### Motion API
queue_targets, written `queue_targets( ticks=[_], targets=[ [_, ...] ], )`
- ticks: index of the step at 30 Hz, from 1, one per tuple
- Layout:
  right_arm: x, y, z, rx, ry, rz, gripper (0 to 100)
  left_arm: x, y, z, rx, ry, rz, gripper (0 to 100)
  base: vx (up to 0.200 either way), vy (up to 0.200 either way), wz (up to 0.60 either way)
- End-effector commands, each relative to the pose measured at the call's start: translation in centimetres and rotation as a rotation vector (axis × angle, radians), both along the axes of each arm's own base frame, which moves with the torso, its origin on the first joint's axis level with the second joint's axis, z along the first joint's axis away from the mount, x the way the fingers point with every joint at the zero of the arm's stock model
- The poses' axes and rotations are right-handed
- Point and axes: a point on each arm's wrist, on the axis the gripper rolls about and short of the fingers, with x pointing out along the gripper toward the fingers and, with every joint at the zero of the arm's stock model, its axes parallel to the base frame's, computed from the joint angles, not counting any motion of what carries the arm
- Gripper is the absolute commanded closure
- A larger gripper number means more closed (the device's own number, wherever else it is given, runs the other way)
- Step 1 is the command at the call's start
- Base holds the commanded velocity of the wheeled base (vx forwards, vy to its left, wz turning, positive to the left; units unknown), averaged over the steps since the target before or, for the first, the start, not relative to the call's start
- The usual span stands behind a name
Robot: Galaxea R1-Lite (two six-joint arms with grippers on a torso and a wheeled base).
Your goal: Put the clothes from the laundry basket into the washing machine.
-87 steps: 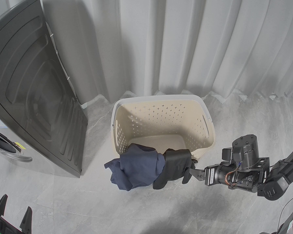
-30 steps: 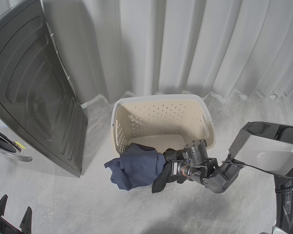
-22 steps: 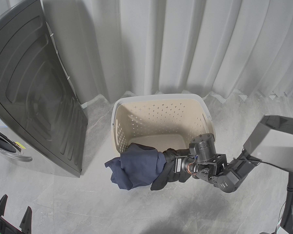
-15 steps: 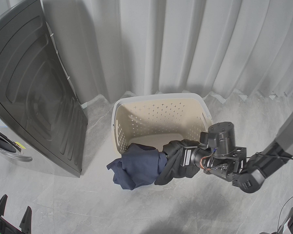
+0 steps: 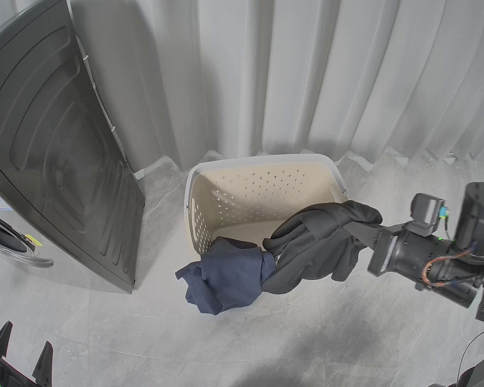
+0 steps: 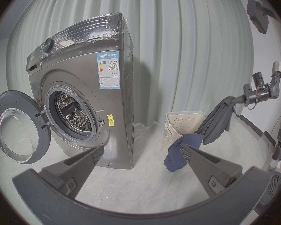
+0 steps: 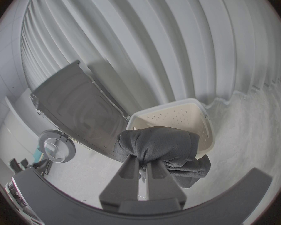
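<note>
Looking down from the head: the right hand [image 5: 360,226] is clenched on the grey garment [image 5: 314,243], held above the right rim of the laundry basket [image 5: 263,160]; a blue garment [image 5: 226,280] drapes over the front rim. Left wrist: the left hand [image 6: 140,148] is spread wide before the washing machine [image 6: 84,88], whose door [image 6: 20,127] is open. Right wrist: fingers [image 7: 128,175] pinch the grey garment.

Left end effector [image 5: 27,335]: low at the robot's left, fingers spread apart.
Right end effector [image 5: 361,227]: arm extended leftward, fingers pinched on dark garment [image 5: 312,243].
</note>
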Motion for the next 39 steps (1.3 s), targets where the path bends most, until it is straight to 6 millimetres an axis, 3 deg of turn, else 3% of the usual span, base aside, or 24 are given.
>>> queue_targets(
  ticks=[1, 6, 15, 21, 29, 33, 39],
  targets=[
    [-4.4, -3.4, 3.0, 0.098, -0.137, 0.068, 100, 0.0, 0.0, -0.4, 0.011, 0.002, -0.007, 0, 0.000, 0.000, 0.00],
    [-4.9, -3.8, 3.4, 0.010, -0.235, 0.100, 100, 0.0, 0.0, -0.5, 0.015, 0.004, -0.007, 0, 0.000, 0.000, 0.00],
    [-4.7, -3.6, 3.3, 0.004, -0.231, 0.135, 100, 0.0, 0.0, -0.5, 0.017, 0.004, -0.007, 0, -0.200, 0.000, 0.00],
    [-4.2, -3.3, 4.6, 0.029, -0.266, 0.135, 100, 0.0, 0.0, -0.5, 0.017, 0.004, -0.008, 0, -0.200, 0.000, 0.00],
    [-3.2, -2.6, 1.9, -0.033, -0.205, 0.143, 100, 0.0, 0.0, -0.5, 0.014, 0.004, -0.010, 0, -0.075, 0.000, 0.00],
    [-3.1, -2.6, 1.9, -0.032, -0.204, 0.137, 100, 0.0, 0.0, -0.4, 0.014, 0.005, -0.013, 0, 0.000, 0.000, 0.00],
    [-2.9, -2.6, 2.2, -0.021, -0.209, 0.131, 100, 0.0, 0.0, -0.5, 0.000, 0.007, -0.011, 0, 0.000, 0.200, 0.00]
  ],
)
